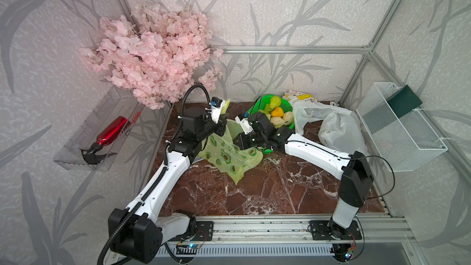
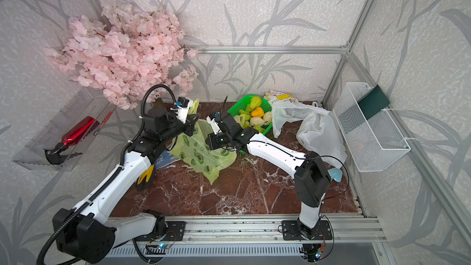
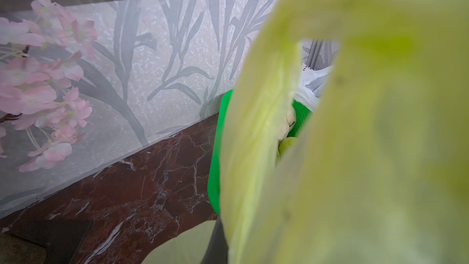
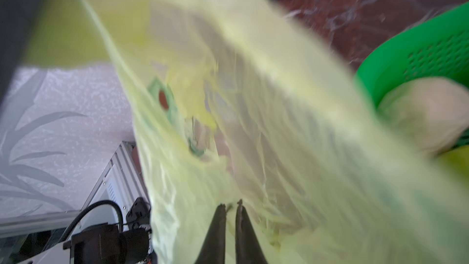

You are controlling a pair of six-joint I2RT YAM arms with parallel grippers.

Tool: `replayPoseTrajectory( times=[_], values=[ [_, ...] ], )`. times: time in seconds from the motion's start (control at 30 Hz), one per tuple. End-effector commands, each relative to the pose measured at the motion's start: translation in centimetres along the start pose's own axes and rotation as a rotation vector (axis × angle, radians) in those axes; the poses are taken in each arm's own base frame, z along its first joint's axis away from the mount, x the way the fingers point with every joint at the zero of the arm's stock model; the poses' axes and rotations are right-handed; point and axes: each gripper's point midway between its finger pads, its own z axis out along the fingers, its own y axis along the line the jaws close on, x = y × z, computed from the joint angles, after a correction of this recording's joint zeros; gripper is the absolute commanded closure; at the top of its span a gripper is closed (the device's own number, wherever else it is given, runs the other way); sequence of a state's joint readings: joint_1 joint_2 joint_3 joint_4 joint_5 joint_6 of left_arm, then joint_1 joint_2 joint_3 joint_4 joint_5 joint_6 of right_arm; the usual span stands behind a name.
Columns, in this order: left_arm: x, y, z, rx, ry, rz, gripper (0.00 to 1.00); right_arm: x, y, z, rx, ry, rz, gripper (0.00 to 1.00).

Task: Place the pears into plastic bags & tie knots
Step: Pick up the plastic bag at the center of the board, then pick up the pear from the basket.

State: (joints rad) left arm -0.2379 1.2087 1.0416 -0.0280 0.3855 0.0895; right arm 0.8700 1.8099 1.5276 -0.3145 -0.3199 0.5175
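The yellow-green bag (image 1: 229,156) hangs raised over the middle of the table (image 1: 254,195) with its bottom trailing on the marble, and the white bags (image 1: 336,128) lie crumpled at the far right. The basket (image 1: 262,100) at the back, just beside the yellow-green bag, holds the pears (image 1: 277,112), which are green, cream and orange. The left gripper (image 1: 224,123) is pinched together on that bag's top, and the right gripper (image 4: 230,205) has its fingers nipped on its film.

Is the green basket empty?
No: several pears, green, cream and orange, lie piled inside the green basket in both top views.
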Motion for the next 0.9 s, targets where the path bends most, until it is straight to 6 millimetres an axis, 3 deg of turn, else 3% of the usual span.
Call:
replayPoseTrajectory(
  times=[0.0, 0.07, 0.2, 0.27, 0.37, 0.4, 0.47, 0.53, 0.6, 0.87],
  values=[
    [-0.3, 1.8, 0.4, -0.061, -0.060, -0.055, 1.00, 1.5, 1.7, 0.4, -0.099, 0.068, 0.069, 0.87],
    [0.6, 2.2, 0.5, -0.081, -0.026, -0.052, 1.00, 0.0, 1.1, -1.1, -0.115, 0.035, 0.087, 0.84],
    [3.2, 3.4, 0.5, -0.150, 0.080, -0.002, 1.00, -4.3, 0.1, -6.8, -0.120, -0.092, 0.072, 0.74],
    [4.2, 3.5, 0.6, -0.162, 0.104, 0.003, 1.00, -5.8, -1.6, -8.8, -0.084, -0.147, 0.084, 0.69],
    [5.3, 3.7, 0.9, -0.169, 0.135, 0.006, 1.00, -6.7, -7.1, -10.4, 0.057, -0.208, 0.177, 0.57],
    [5.5, 3.7, 1.0, -0.166, 0.142, 0.005, 1.00, -6.4, -10.0, -10.7, 0.166, -0.217, 0.212, 0.52],
    [5.2, 3.6, 1.0, -0.159, 0.134, -0.004, 1.00, -5.7, -14.7, -10.7, 0.370, -0.203, 0.228, 0.47],
    [4.6, 3.2, 1.0, -0.138, 0.116, -0.025, 1.00, -4.8, -18.6, -9.4, 0.540, -0.143, 0.207, 0.40],
    [3.9, 2.8, 1.0, -0.117, 0.106, -0.038, 1.00, -4.9, -21.0, -8.4, 0.627, -0.119, 0.192, 0.35],
    [4.5, 2.2, 0.4, -0.105, 0.127, -0.039, 1.00, -6.1, -27.0, -3.2, 0.734, -0.084, 0.177, 0.31]
  ],
)
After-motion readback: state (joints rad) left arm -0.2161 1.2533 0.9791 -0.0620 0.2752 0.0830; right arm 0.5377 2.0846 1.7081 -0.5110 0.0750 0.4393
